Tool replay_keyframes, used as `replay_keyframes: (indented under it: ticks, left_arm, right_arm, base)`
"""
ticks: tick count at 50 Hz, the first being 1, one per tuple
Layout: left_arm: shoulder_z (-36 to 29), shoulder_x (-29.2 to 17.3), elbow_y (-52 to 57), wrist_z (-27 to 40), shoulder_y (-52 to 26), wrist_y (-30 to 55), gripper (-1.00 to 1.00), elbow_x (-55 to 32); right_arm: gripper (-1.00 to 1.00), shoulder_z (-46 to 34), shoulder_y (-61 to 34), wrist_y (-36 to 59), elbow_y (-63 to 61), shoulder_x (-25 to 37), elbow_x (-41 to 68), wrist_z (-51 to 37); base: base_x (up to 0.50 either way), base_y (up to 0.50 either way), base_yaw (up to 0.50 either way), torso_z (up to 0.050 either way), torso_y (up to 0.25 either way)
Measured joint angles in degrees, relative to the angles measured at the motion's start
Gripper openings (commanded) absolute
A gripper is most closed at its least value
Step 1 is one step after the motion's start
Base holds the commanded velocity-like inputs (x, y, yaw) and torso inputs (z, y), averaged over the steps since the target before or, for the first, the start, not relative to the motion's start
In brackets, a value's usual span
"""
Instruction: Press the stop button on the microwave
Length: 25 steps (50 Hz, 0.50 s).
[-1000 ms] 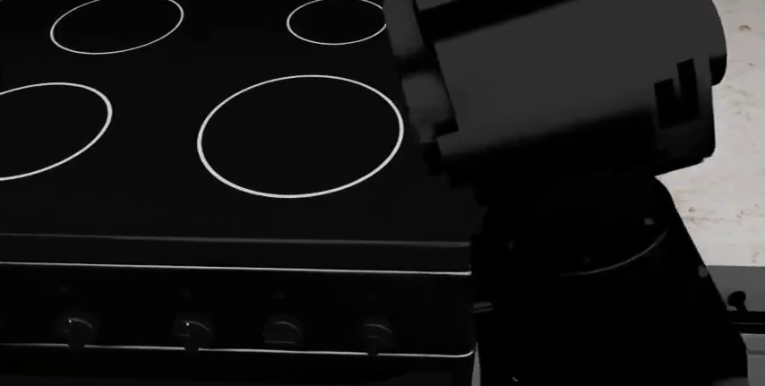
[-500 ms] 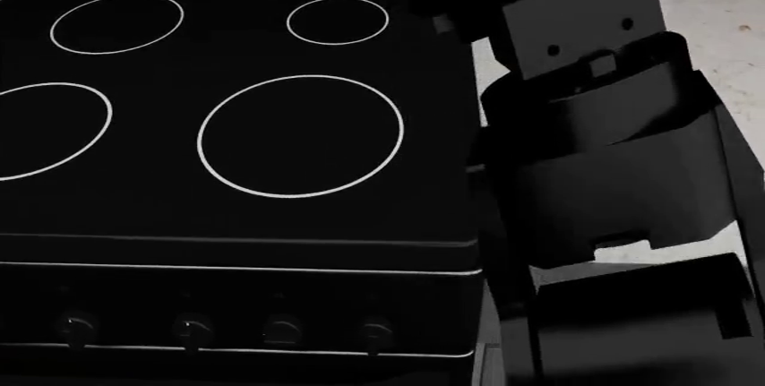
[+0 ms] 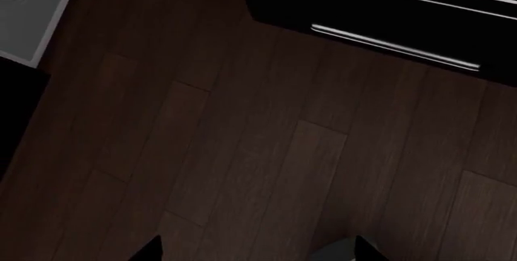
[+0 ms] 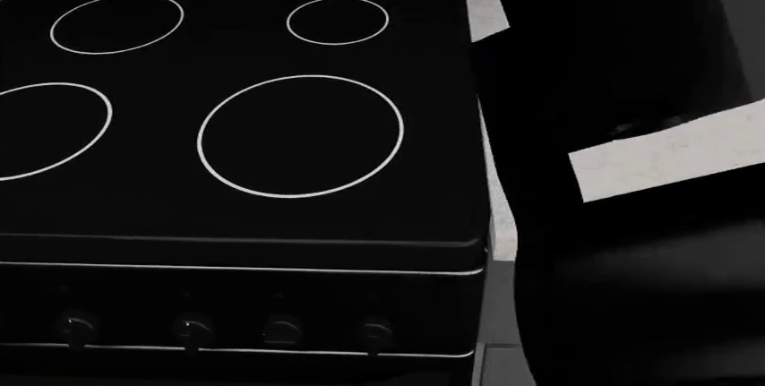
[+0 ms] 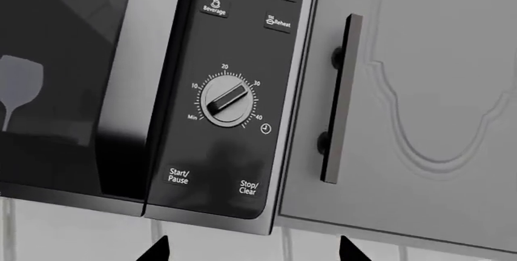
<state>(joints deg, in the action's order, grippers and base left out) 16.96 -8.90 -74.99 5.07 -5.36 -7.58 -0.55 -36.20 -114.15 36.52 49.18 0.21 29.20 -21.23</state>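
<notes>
The microwave (image 5: 218,43) fills the right wrist view: black control panel with a timer dial (image 5: 226,100), a Start/Pause label (image 5: 178,176) and the Stop/Clear button (image 5: 248,188) near its lower corner. My right gripper (image 5: 252,250) is open and empty, its two fingertips (image 5: 159,250) showing just below the panel's edge, short of the button. My right arm (image 4: 622,171) rises as a big black mass at the right of the head view. My left gripper (image 3: 256,250) is open and empty over dark wood floor.
A grey cabinet door (image 5: 420,91) with a dark bar handle (image 5: 339,97) stands beside the microwave. A black stove (image 4: 239,135) with ring burners and front knobs (image 4: 192,328) lies below. The oven's handle (image 3: 396,46) shows in the left wrist view.
My right arm has swung upward across the head view; its gripper end has left that frame. The stove has not moved.
</notes>
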Motion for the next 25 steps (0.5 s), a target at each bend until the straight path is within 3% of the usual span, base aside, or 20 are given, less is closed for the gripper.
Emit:
replay_keyframes:
  ticks: [13, 20, 25]
  left_arm:
    - [0.00, 0.00, 0.00, 0.00, 0.00, 0.00, 1.00, 0.00]
    - [0.06, 0.01, -0.01, 0.01, 0.18, 0.01, 1.00, -0.01]
    - [-0.04, -0.01, 0.18, -0.01, -0.13, -0.01, 1.00, 0.00]
  right_arm:
    - [1.00, -13.58, -7.60, -6.74, 8.88, -0.09, 13.57, -1.23]
    - [1.00, -17.98, -9.52, -9.69, 11.50, -0.04, 17.99, -1.13]
    - [1.00, -20.37, -10.33, -10.89, 12.63, 0.03, 20.37, -1.87]
  base:
    - [0.00, 0.00, 0.00, 0.050, 0.052]
    - [0.50, 0.00, 0.00, 0.050, 0.051]
    - [0.04, 0.00, 0.00, 0.050, 0.051]
